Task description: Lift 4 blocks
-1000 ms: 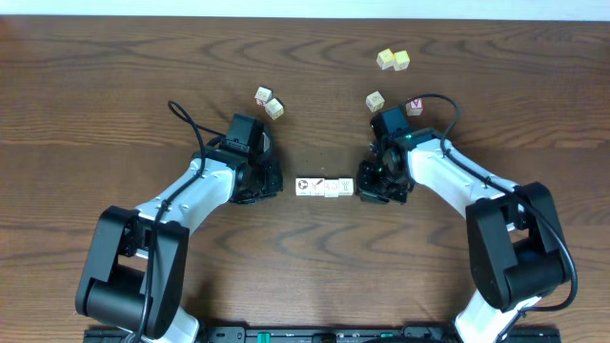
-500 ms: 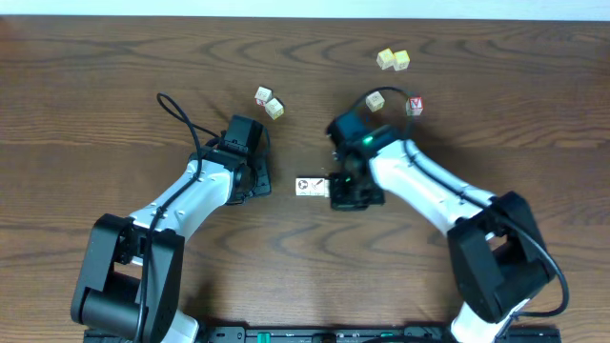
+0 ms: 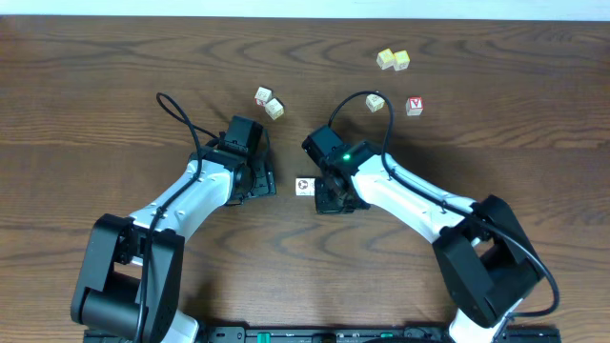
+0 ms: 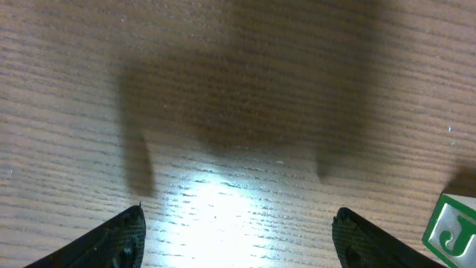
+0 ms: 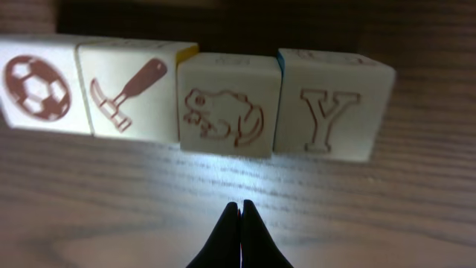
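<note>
Blocks [image 5: 197, 97] lie on the table [image 3: 496, 143] in 1 straight row of 4, side by side and touching. Their faces show a ball, a hammer, a frog and the letter Y. The row lies in the same spot as 1 second ago.

Just in front of the row, close to the frog block but not touching it, the right gripper [image 5: 239, 223] has its 2 fingers pressed tight together with nothing between them. 1 second ago it was at the far end of the row. Now it has come over the row, so from above only the ball block shows.

Beside the ball end of the row is the left gripper [image 4: 238, 240]. It was closed 1 second ago, and now its fingers are wide apart and hold nothing. A block with a green letter [image 4: 451, 232] peeks in at the edge of its view. I cannot tell which block that is.

6 other cubes [image 3: 263, 95] lie past the row, well apart from it, and have not moved.
</note>
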You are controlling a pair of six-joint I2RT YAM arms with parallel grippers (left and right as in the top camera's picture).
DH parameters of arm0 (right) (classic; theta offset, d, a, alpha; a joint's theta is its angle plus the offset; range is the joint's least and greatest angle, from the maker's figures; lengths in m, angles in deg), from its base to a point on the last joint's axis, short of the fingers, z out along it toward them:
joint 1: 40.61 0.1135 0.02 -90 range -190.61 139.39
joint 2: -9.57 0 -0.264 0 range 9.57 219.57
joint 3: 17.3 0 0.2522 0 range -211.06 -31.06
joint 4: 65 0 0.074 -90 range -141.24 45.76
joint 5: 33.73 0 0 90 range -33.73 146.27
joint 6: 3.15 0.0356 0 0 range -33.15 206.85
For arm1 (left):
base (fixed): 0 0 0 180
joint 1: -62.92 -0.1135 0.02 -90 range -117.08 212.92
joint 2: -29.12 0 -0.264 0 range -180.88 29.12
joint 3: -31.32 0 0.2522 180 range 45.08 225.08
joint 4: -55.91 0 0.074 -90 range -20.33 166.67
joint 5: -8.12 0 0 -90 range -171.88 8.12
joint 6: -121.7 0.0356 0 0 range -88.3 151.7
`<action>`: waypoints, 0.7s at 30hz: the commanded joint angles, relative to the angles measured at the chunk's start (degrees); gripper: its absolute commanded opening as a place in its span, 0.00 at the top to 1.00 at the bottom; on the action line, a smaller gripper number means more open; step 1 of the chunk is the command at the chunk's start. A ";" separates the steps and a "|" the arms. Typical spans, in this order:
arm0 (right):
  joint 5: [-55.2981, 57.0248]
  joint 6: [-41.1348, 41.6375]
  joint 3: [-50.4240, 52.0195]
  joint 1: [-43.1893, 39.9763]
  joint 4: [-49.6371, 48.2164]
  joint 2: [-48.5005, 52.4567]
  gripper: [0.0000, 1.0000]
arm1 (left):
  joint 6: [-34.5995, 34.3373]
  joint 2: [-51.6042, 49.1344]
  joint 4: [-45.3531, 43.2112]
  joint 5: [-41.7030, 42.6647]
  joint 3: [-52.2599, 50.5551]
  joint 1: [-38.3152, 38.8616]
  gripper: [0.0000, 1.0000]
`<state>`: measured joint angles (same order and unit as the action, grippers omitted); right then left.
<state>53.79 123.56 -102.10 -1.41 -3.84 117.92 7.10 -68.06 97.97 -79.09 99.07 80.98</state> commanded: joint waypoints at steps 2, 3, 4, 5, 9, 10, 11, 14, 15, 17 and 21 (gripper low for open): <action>1.07 1.18 0.66 0.59 -0.85 2.51 0.99 | 0.28 0.98 0.35 -0.92 0.00 -0.31 0.19; 1.09 1.16 0.66 0.59 -1.27 2.51 0.99 | 0.28 0.98 0.37 -0.92 0.00 -0.31 0.19; 1.09 1.16 0.66 0.59 -1.53 2.51 0.99 | 0.28 0.98 0.37 -0.92 0.00 -0.31 0.18; 1.16 1.14 0.66 0.55 -1.95 2.51 0.99 | 0.28 0.98 0.33 -0.92 0.00 -0.31 0.18; 1.18 0.90 0.66 0.55 -2.97 2.56 0.99 | 0.28 0.98 0.35 -0.92 0.00 -0.31 0.18; 1.20 0.90 0.66 0.55 -3.15 2.56 0.99 | 0.28 0.98 0.35 -0.90 0.00 -0.31 0.18; 1.29 0.90 0.66 0.55 -3.58 2.56 0.99 | 0.28 0.98 0.35 -0.92 0.00 -0.31 0.18; 2.47 0.87 0.66 0.52 -4.46 2.56 0.99 | 0.28 0.98 0.35 -0.92 0.00 -0.31 0.18; 2.47 0.48 0.66 0.48 -4.70 2.56 0.99 | 0.28 0.98 0.35 -0.92 0.00 -0.31 0.18; 2.67 0.48 0.66 0.48 -4.81 2.56 0.99 | 0.28 0.98 0.37 -0.92 0.00 -0.31 0.18; 2.71 -0.28 0.66 0.48 -5.18 2.56 0.99 | 0.28 0.98 0.37 -0.92 0.00 -0.31 0.18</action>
<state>55.19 123.71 -101.69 -1.41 -8.69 120.11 7.10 -68.06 98.01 -79.09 99.07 80.98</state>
